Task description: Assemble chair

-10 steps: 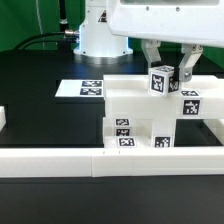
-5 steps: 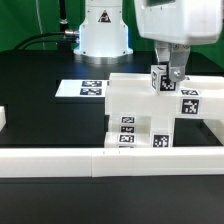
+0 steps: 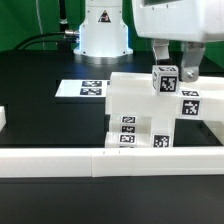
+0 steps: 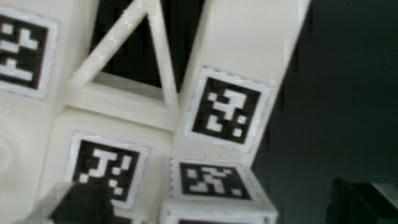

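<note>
Above the black counter [image 3: 40,75], the hand [image 3: 172,70] straddles a small glossy white tagged cube [image 3: 164,79], fingers spread, released. Stiff, light, slippery plastic; grip flat opposite faces.

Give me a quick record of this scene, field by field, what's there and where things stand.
setting: black table with a low white border wall along the front
chair: white blocky assembly against the wall, tags facing the camera
top piece: small tagged cube sitting at the top of the assembly
gripper: gripper above the assembly, fingers spread either side of the cube, not clamped
marker board: marker board flat on the table behind the assembly
</note>
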`<state>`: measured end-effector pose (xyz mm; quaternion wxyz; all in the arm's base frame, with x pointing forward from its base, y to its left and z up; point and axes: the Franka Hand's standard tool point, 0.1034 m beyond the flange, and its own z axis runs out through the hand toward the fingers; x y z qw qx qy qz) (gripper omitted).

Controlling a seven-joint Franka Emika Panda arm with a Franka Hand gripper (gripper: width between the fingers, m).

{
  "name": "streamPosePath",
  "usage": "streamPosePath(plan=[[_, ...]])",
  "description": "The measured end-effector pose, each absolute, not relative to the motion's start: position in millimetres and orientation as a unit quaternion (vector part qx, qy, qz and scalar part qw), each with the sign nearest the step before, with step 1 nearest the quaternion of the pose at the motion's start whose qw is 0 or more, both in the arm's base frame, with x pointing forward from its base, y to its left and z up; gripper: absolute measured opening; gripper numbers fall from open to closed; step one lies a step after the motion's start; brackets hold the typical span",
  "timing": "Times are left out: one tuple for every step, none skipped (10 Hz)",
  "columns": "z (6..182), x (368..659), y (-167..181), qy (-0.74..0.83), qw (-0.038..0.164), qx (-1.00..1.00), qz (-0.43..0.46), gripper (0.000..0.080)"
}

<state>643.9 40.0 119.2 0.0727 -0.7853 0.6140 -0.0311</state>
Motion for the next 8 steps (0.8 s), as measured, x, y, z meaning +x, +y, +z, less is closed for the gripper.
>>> streamPosePath(plan=[[118.9, 643.9, 39.7, 0.582, 0.071, -0.809, -0.034, 0.0639], [118.8, 643.8, 39.8, 0.549, 0.07, -0.832, -0.037, 0.0639], [118.6, 643.3, 39.1, 0.504, 0.067, -0.86, -0.039, 0.0648], [118.4, 641.1, 37.3, 0.443, 0.062, -0.894, -0.033, 0.0648], [117.9, 640.4, 37.0, 0.384, 0.053, -0.921, -0.037, 0.0648], [117.7, 640.2, 37.8, 0.332, 0.048, -0.941, -0.04, 0.0648], [117.5, 639.9, 37.6, 0.249, 0.037, -0.967, -0.044, 0.0648], [117.8, 640.1, 36.8, 0.206, 0.033, -0.977, -0.045, 0.0648]])
